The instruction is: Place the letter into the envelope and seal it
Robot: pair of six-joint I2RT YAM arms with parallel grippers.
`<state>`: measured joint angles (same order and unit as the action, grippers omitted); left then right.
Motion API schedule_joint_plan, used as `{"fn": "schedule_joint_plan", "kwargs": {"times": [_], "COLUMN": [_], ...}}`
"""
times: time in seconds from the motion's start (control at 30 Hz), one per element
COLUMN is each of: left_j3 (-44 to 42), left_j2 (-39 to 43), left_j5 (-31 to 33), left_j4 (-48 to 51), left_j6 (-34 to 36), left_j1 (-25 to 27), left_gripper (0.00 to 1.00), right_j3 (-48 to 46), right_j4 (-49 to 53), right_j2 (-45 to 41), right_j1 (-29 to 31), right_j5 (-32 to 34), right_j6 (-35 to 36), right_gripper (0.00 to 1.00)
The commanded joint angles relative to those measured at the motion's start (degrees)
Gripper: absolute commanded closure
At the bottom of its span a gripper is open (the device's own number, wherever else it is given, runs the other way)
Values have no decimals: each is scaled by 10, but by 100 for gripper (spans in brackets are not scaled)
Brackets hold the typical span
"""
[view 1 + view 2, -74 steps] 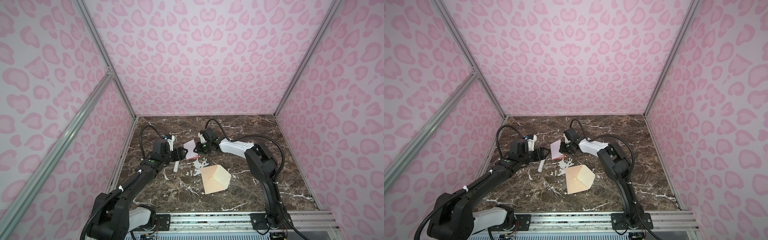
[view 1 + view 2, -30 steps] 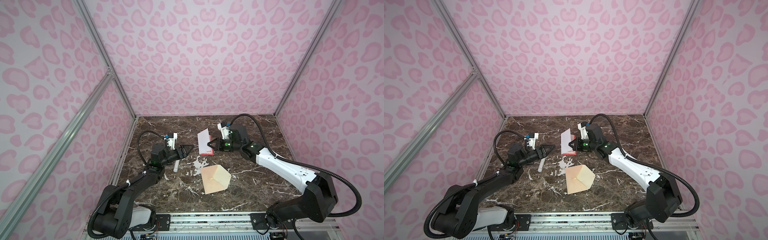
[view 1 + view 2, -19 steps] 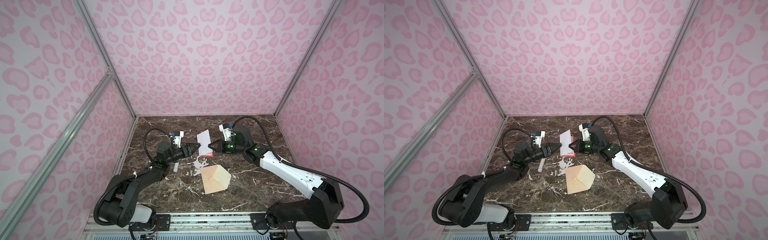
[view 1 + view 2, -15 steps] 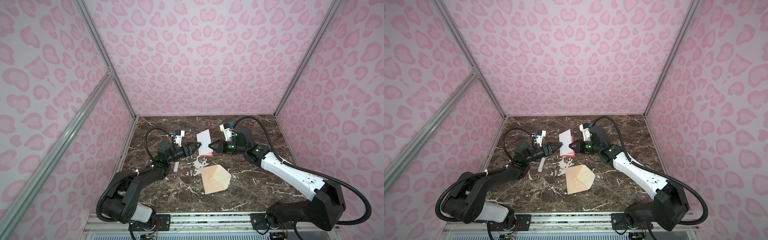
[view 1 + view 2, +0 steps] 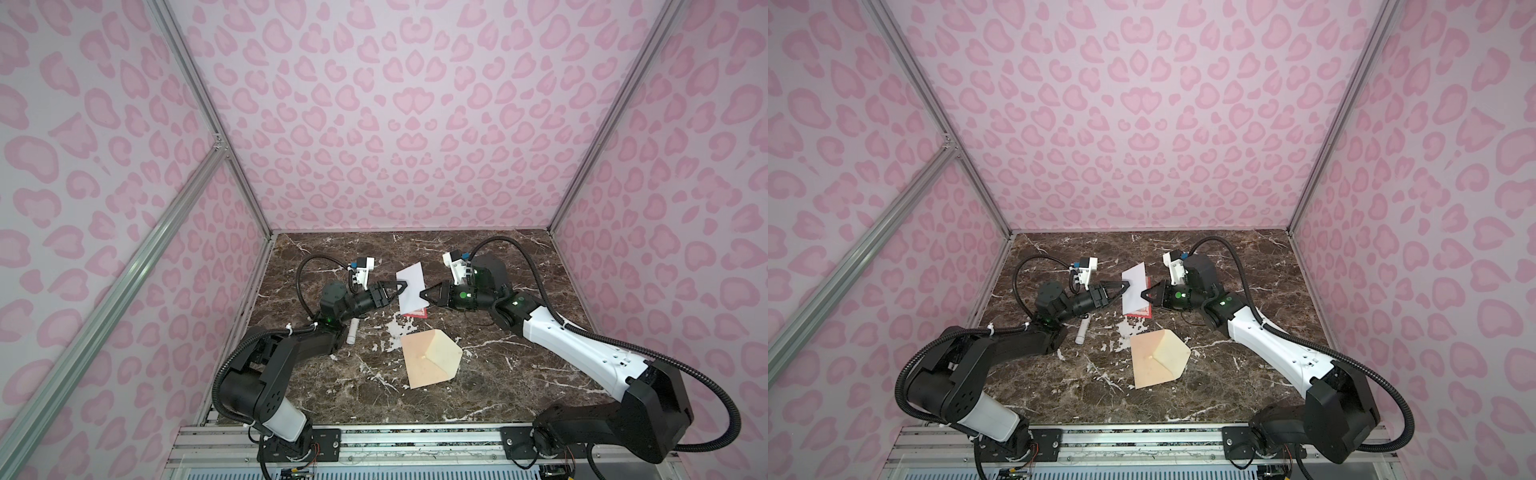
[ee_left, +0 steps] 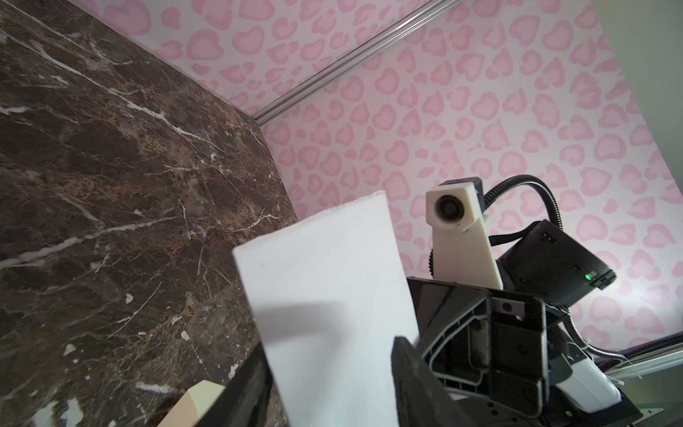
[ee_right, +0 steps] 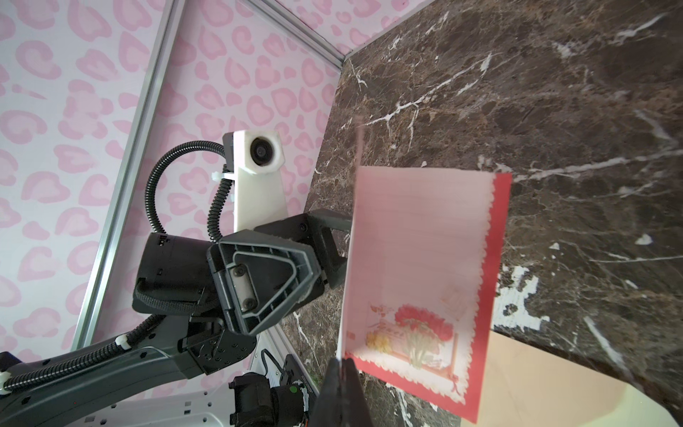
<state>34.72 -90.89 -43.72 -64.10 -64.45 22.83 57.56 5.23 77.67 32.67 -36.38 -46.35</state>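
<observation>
Left end effector (image 5: 400, 289) parted, right (image 5: 423, 294) pinched

We see a small white cylinder (image 5: 352, 331) lying on the dark marble counter (image 5: 490, 386), with pink patterned walls (image 5: 395, 124) around it.

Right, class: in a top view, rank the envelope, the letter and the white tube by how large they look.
1. Envelope, lying flat.
2. Letter, held up at a tilt, so it may look smaller than it is.
3. White tube, clearly smallest, partly hidden.
</observation>
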Motion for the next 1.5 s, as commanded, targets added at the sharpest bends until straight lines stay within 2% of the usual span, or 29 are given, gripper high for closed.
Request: {"fn": "schedule_joint_plan", "kwargs": {"times": [0.0,0.23,0.5,0.67,0.73,0.83,1.0,1.17,1.47], "left_j3": [7,12,13,16,17,16,11,9,11], "left_j2": [-4,-10,-11,-7,-4,3,15,25,32], "left_j5": [-11,-14,-12,-17,-20,-26,-37,-51,-66], "left_j4": [-48,-50,-50,-41,-34,-21,-16,-16,-14], "left_j6": [-10,-13,-12,-9,-6,1,2,1,2], "left_j1": [-1,0,-1,-1,0,0,1,5,19], "left_gripper": [51,62,84,93,95,96,96,96,96], "right_j3": [-5,-11,-17,-25,-30,-36,-51,-80,-136], "right_j4": [-16,-17,-12,-6,-3,1,-9,-78,-231], "right_j2": [-2,2,3,-2,-7,-19,-35,-38,-44], "right_j1": [-5,-6,-9,-14,-19,-26,-40,-42,-41], "right_j5": [-9,-11,-12,-13,-14,-18,-31,-60,-117], "right_j6": [0,2,8,21,32,52,85,97,64], "right_gripper": [100,100,98,78,66,54,42,37,36]}}
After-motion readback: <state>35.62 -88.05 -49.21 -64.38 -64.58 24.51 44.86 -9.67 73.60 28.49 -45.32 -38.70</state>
